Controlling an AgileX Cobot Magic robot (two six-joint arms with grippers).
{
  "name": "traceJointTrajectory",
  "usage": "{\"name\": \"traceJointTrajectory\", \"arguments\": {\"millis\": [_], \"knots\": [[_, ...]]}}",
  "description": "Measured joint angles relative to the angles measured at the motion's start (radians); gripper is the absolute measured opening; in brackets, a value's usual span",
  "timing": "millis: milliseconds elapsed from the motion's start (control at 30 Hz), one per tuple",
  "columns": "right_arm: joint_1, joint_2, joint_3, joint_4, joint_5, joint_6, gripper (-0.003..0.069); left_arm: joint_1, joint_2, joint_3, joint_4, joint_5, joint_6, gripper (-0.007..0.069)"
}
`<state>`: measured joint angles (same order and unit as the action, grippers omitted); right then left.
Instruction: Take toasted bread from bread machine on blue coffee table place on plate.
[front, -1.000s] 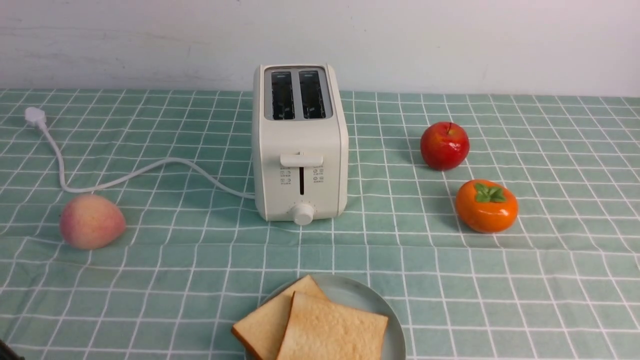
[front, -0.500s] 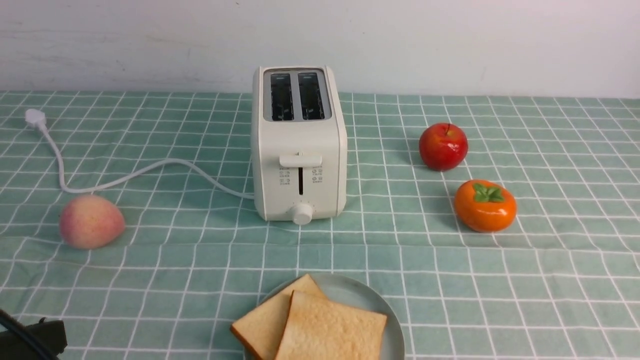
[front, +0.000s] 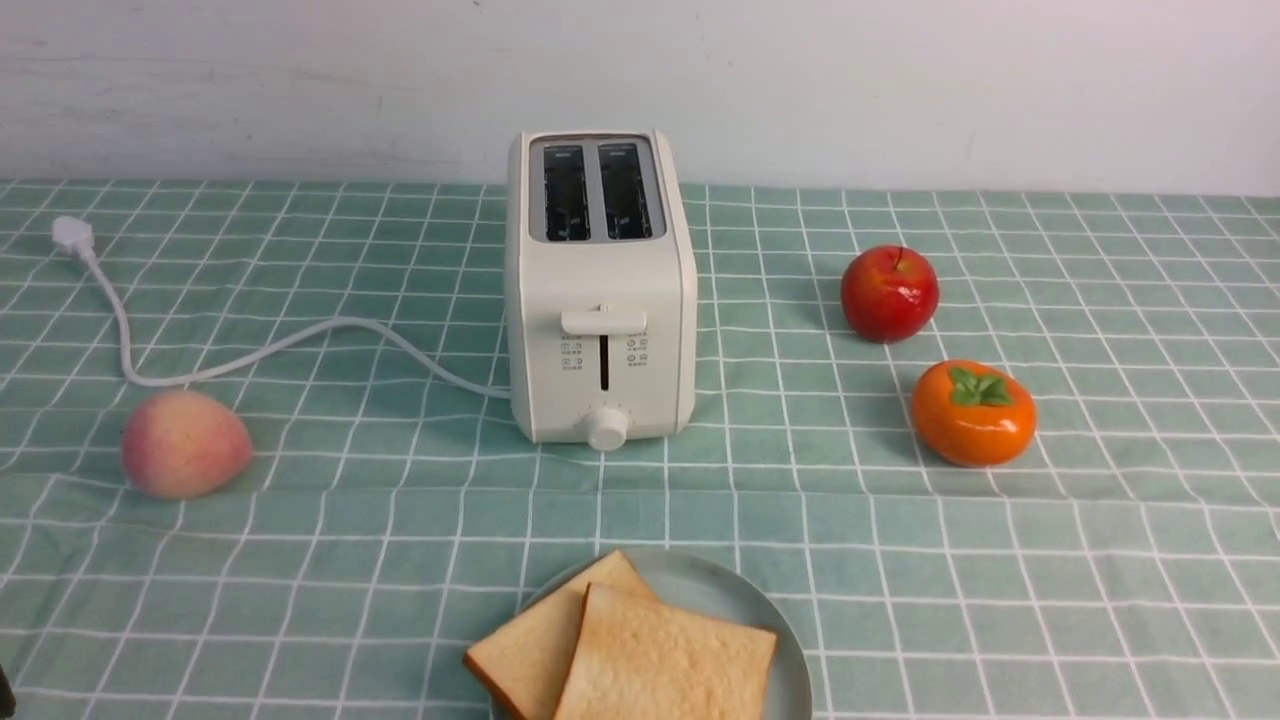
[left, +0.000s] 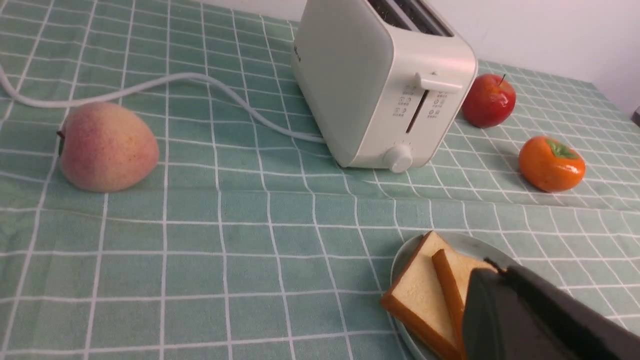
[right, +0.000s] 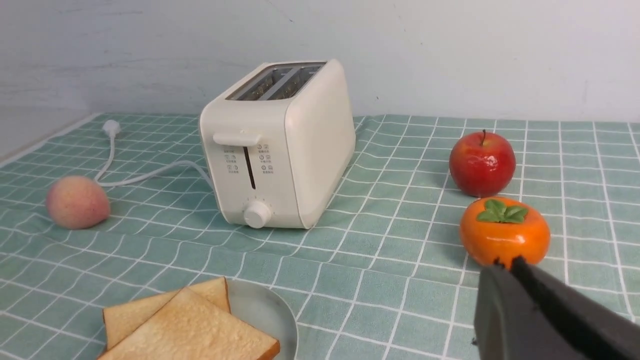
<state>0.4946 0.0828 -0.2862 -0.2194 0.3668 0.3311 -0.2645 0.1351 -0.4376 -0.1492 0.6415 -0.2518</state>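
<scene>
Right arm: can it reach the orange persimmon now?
Likely yes: the glossy orange persimmon with green leaves sits straight ahead of the right arm's jaws, clear of the round red apple.

So the white toaster (left: 370, 85) sits far-middle on the checked green tablecloth (left: 250, 260), lever (left: 439, 83) up, cord (left: 200, 82) trailing off left. A peach (left: 107, 147) lies to its left, with a red apple (left: 489, 101) and an orange persimmon (left: 550, 164) off to the right. Nearer, two toast slices (left: 420, 292) overlap on a pale plate (left: 465, 243). The dark left gripper (left: 492, 272), jaws closed, blocks part of the top slice.
</scene>
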Motion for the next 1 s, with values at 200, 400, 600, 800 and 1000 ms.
{"name": "traceJointTrajectory", "arguments": {"millis": [200,400,600,800,1000], "knots": [[0.0,0.0,0.0,-0.001,-0.002,0.0,0.0004,0.0,-0.005,0.0,-0.001,-0.003,0.0,-0.0014],[0.0,0.0,0.0,-0.001,-0.002,0.0,0.0008,0.0,-0.005,0.0,-0.001,-0.003,0.0,-0.0014],[0.0,0.0,0.0,-0.001,-0.002,0.0,0.0015,0.0,-0.005,0.0,0.004,-0.004,0.003,-0.0014],[0.0,0.0,0.0,-0.001,-0.002,0.0,0.0016,0.013,-0.012,0.078,0.043,-0.138,0.007,-0.0014],[0.0,0.0,0.0,-0.001,-0.002,0.0,0.0023,0.156,-0.124,0.322,0.064,-0.355,-0.03,-0.0014]]}}
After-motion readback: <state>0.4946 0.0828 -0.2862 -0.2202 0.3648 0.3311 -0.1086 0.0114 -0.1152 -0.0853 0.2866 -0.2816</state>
